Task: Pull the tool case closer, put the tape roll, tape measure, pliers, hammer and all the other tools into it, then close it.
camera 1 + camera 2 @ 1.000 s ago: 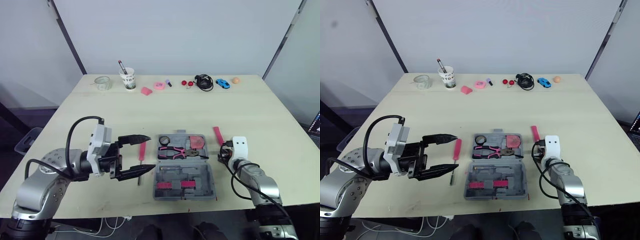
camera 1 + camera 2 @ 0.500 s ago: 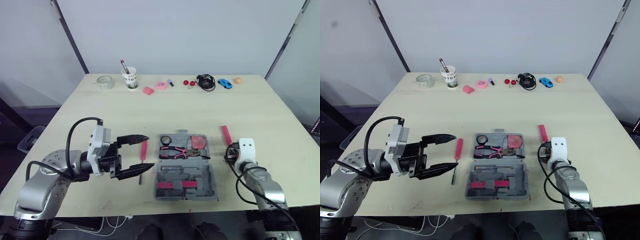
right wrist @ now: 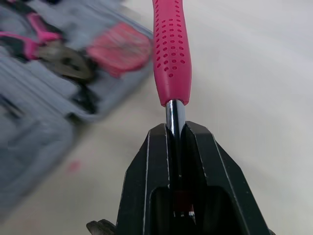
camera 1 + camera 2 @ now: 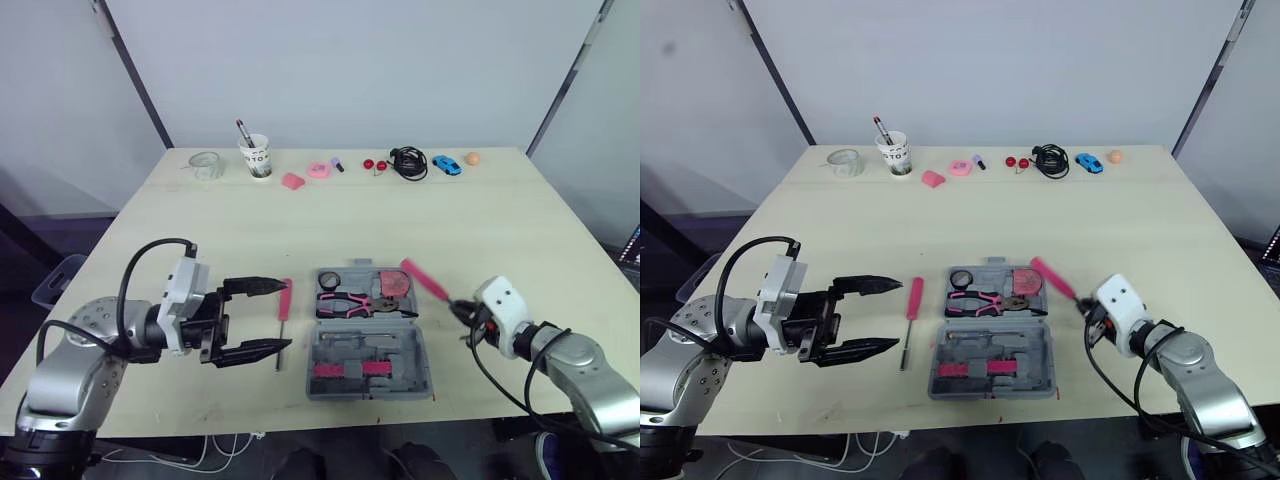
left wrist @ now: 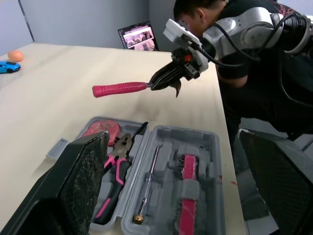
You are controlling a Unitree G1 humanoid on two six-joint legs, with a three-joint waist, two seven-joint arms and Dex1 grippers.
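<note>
In the tool case (image 4: 345,347) lie pliers (image 4: 346,301); left of it, a screwdriver (image 4: 285,301).

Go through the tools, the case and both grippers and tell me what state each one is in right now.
Tool case: open, lying flat on the table.
Hammer: held off the table, pink handle toward the case.
Right gripper: shut on the hammer's metal shaft.
Left gripper: open, empty.
Screwdriver: lying loose on the table beside the case.
Pliers: stowed in the case.

A robot test lab: plain partition walls (image 4: 350,60), one pale table (image 4: 300,225), a laptop (image 5: 139,36) nearby.
</note>
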